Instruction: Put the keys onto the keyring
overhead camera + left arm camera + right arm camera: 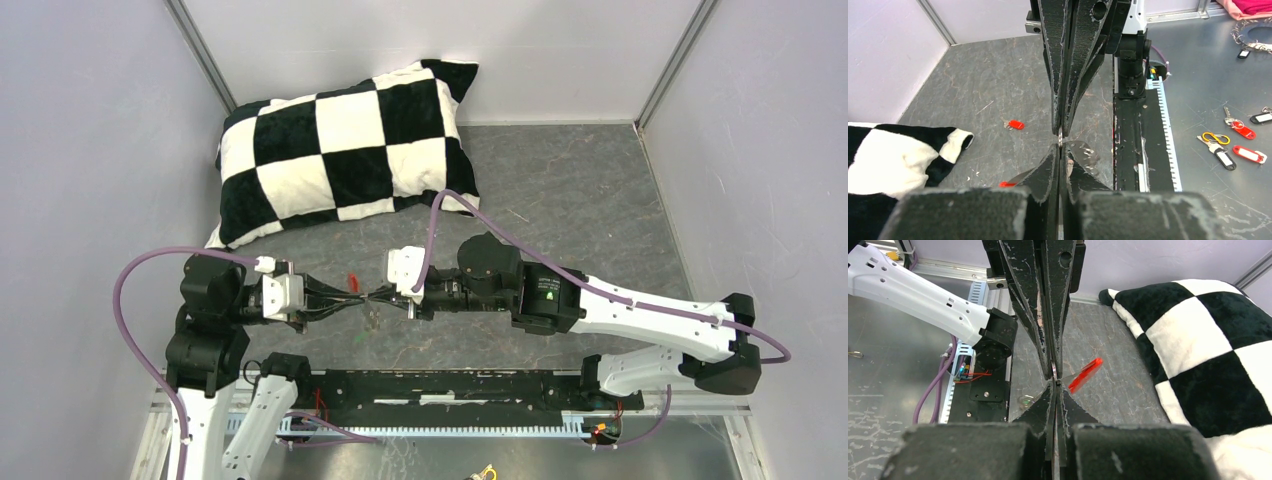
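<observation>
Tip to tip above the tabletop [1118, 390], left fingers [1048, 170] and right fingers [1042, 412] each pinch the keyring [1054, 371] by its silvery ring, red fob [1085, 375] jutting aside.

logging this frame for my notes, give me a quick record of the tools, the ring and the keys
left tool: shut on the keyring, at its thin metal ring
right tool: shut on the same ring, tips meeting the left's
keyring: red tag dangling beside the tips
red key: loose on the table, not on the ring
pillow: back left
</observation>
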You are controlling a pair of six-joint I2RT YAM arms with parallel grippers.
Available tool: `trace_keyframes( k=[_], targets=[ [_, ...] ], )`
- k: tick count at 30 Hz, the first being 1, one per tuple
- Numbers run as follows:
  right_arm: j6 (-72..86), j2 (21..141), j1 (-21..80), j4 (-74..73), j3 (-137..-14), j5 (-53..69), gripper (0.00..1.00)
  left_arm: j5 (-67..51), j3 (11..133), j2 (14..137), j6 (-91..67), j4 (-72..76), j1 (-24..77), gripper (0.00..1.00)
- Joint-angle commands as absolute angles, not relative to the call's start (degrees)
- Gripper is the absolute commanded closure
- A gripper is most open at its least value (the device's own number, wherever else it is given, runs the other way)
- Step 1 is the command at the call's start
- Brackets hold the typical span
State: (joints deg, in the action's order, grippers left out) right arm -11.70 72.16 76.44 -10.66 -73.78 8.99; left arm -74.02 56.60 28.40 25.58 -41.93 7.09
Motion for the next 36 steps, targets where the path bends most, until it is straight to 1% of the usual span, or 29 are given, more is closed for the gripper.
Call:
trace_keyframes(
  k=[1,3,4,6,7,8,10,12,13,15,17,19,21,27,29,31,34,36],
  targets=[
    [-10.2,71.5,76.7,-6.8,-76.9,8.7,1.00,-74.6,56.4,27.8,24.1,-42.3,6.9,0.98],
    [-10.0,71.2,76.6,-6.7,-76.8,8.7,0.98,-74.7,56.5,28.2,24.2,-42.5,6.9,0.98],
    [-9.5,71.1,76.4,-6.7,-76.8,8.6,0.93,-74.7,56.7,28.6,23.9,-42.6,6.9,0.98],
    [-8.3,70.5,75.7,-6.3,-76.5,7.7,0.73,-74.7,57.0,29.8,22.0,-42.0,6.9,0.98],
    [-7.7,69.8,75.3,-5.9,-76.0,7.0,0.68,-74.4,56.9,30.4,19.9,-40.9,6.9,0.98],
    [-7.2,69.0,74.6,-5.7,-75.2,5.9,0.60,-74.3,56.7,31.0,17.5,-39.4,6.9,0.98],
    [-6.1,66.5,72.9,-4.8,-72.8,3.9,0.49,-74.1,56.2,31.8,13.4,-36.7,6.9,0.98],
    [-4.8,63.3,70.3,-3.8,-69.5,3.1,0.40,-74.5,55.7,31.8,13.1,-35.8,6.9,0.98],
    [-4.0,61.6,68.7,-3.7,-68.0,3.3,0.36,-74.8,55.4,31.6,12.7,-34.5,6.9,0.98],
    [-2.6,58.7,64.1,-3.8,-64.4,4.6,0.30,-75.1,54.5,31.2,10.2,-31.5,6.9,0.98],
    [-2.8,56.2,60.2,-5.0,-60.0,5.7,0.27,-75.4,53.9,31.0,8.9,-29.8,6.9,0.98],
    [-4.3,54.5,56.3,-7.3,-55.7,3.6,0.24,-75.6,53.9,31.1,9.0,-29.5,6.9,0.98],
    [-5.0,53.5,51.1,-8.3,-50.7,3.3,0.24,-75.7,54.0,31.2,9.3,-29.5,6.9,0.98],
    [-10.0,54.0,38.2,-1.5,-35.2,2.8,0.22,-75.8,54.1,30.5,9.9,-29.5,6.9,0.98],
    [-12.1,56.1,33.5,3.0,-31.9,4.4,0.22,-76.0,53.9,30.3,9.9,-29.5,6.9,0.98],
    [-13.0,60.4,28.7,6.8,-30.6,7.7,0.25,-76.1,53.7,30.1,10.0,-29.5,6.9,0.98],
    [-17.3,67.5,23.5,10.4,-30.9,12.1,0.29,-76.2,53.6,29.9,10.2,-29.5,6.9,0.98],
    [-22.4,72.5,20.2,10.9,-32.8,17.0,0.31,-76.3,53.5,29.9,10.4,-29.5,6.9,0.98]
  ],
)
